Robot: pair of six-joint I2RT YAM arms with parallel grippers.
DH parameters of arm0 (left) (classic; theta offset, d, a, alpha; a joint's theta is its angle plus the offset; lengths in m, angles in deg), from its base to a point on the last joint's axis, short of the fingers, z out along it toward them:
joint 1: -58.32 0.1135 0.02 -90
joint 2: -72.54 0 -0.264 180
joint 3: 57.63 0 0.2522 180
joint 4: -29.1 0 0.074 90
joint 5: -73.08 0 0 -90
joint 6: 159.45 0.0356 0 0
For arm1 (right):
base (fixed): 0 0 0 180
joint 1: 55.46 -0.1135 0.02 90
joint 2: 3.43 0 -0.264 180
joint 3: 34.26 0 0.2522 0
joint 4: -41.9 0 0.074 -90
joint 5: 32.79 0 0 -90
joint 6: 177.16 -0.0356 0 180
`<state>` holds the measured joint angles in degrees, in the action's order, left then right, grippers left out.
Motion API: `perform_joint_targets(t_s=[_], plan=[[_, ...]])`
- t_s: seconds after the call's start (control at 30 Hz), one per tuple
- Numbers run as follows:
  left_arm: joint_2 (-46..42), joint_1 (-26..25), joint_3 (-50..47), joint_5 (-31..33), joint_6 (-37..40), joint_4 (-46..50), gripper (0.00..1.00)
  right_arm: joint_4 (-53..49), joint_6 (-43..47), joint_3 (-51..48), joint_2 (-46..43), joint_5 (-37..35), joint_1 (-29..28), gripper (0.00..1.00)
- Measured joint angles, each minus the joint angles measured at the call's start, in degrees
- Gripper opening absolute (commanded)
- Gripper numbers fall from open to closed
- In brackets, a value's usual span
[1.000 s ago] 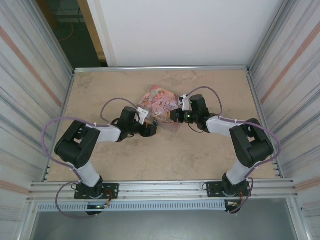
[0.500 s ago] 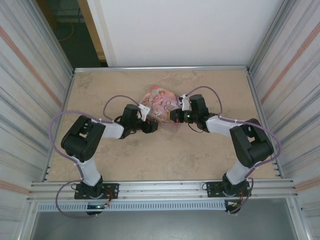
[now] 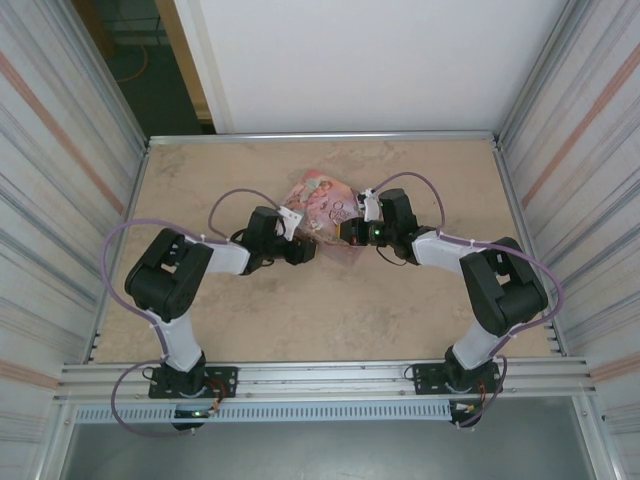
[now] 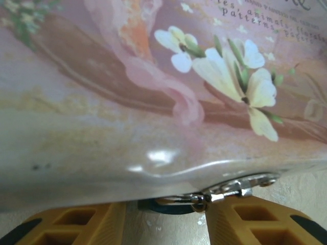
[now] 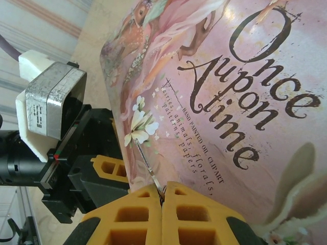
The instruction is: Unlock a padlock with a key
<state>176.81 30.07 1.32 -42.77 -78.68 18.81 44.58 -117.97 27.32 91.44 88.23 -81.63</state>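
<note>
The pink pictured tin (image 3: 322, 203) lies at mid-table. In the left wrist view its side (image 4: 153, 102) looms close. Under its lower edge shows a small dark teal body with silver metal, seemingly the padlock (image 4: 171, 208), mostly hidden. My left gripper (image 4: 165, 210) is open, and its yellow fingers (image 4: 76, 224) stand either side of that piece. From above, the left gripper (image 3: 303, 250) meets the tin's near-left edge. My right gripper (image 5: 162, 196) is shut on a thin silver key (image 5: 147, 162), which lies across the tin's lid toward the edge. The right gripper (image 3: 343, 232) sits at the tin's near-right side.
Pale striped walls (image 3: 560, 150) close in both sides of the beige table (image 3: 330, 310), and a rail (image 3: 320, 375) runs along the near edge. The left arm's camera housing (image 5: 51, 102) sits close to the key's tip.
The left arm's elbow has swung right and up, and its gripper has edged slightly nearer the tin. The right arm has stayed put, and the tin has shifted slightly.
</note>
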Motion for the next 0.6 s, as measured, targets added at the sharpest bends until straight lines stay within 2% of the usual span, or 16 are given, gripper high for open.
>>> perform_joint_targets(t_s=[0.37,0.6], plan=[[1.1,-0.6,1.5,0.4,0.0,1.1,0.41,-0.2,0.0,0.0,-0.1,-0.2,0.0,0.0],[1.3,-1.1,1.8,0.5,0.0,1.6,0.35,-0.3,0.0,0.1,-0.1,-0.2,0.0,0.0]])
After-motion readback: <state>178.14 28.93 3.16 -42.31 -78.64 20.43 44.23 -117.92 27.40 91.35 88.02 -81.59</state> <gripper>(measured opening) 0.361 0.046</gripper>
